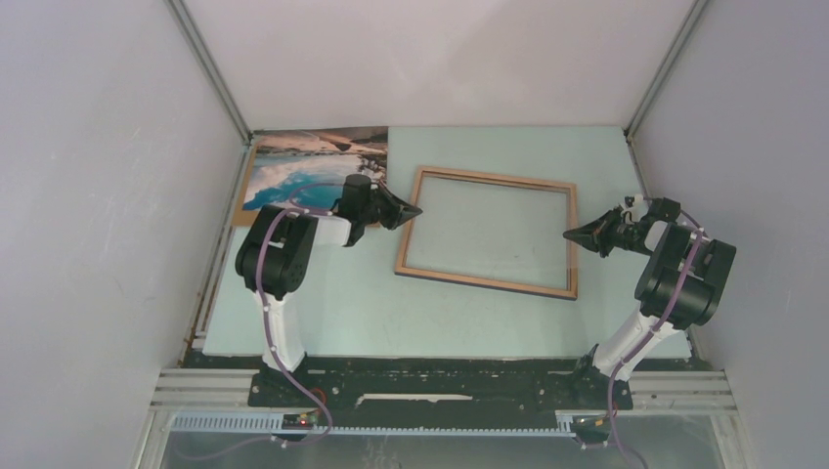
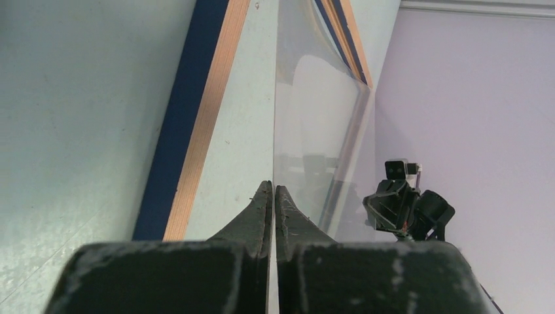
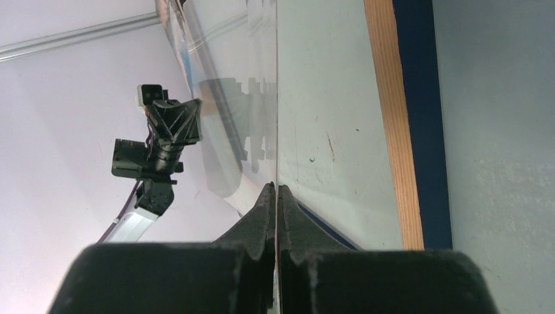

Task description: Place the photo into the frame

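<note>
Closest to each wrist lens, the black jaws are pressed shut on the thin edge of the clear pane (image 2: 314, 118), which runs edge-on straight up the middle of both wrist pictures. The left jaws hold it at one short side and the right jaws at the opposite one, so the sheet spans between the two arms. Beneath it the frame (image 1: 486, 283) lies flat on the pale green desk (image 1: 342, 313) in the centre of the overhead picture. Its light wood face is up, and the wrist views show a navy outer edge. The pane is held just above the frame, not sitting in its opening. The left arm (image 1: 279, 254) reaches in from the lower left, the right arm (image 1: 684, 274) from the lower right. The photo (image 1: 315, 166) lies picture side up in the upper left of the overhead view, apart from the frame. It rests on a brown backing board (image 1: 240, 210) whose corner shows at its left.
</note>
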Available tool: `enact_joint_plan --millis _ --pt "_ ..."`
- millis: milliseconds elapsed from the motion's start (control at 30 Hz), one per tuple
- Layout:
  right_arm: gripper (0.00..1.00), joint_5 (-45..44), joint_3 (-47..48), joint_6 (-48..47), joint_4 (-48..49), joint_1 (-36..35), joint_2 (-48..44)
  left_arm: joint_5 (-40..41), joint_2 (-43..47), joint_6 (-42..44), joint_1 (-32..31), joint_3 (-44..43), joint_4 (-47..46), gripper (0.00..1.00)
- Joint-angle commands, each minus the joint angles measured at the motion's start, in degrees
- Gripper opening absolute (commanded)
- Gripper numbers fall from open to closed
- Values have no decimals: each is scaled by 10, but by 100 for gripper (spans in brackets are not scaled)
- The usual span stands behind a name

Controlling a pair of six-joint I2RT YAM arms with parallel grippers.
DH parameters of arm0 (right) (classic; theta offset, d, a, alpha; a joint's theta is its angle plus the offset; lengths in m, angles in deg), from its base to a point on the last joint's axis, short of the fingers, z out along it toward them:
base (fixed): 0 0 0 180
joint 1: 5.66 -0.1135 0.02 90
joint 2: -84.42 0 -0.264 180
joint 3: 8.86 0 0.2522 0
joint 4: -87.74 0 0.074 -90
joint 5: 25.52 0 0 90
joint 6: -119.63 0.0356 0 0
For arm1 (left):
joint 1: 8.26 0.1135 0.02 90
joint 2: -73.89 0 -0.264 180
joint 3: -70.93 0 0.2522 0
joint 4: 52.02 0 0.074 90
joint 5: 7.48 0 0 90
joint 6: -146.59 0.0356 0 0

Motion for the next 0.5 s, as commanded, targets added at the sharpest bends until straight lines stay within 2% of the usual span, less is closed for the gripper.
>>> enact_joint_plan --millis 0,467 --pt "0 11 1 4 15 1 -9 11 26 20 4 -24 2 0" --pt "0 8 1 -11 -12 -6 -38 15 56 22 4 -3 1 0"
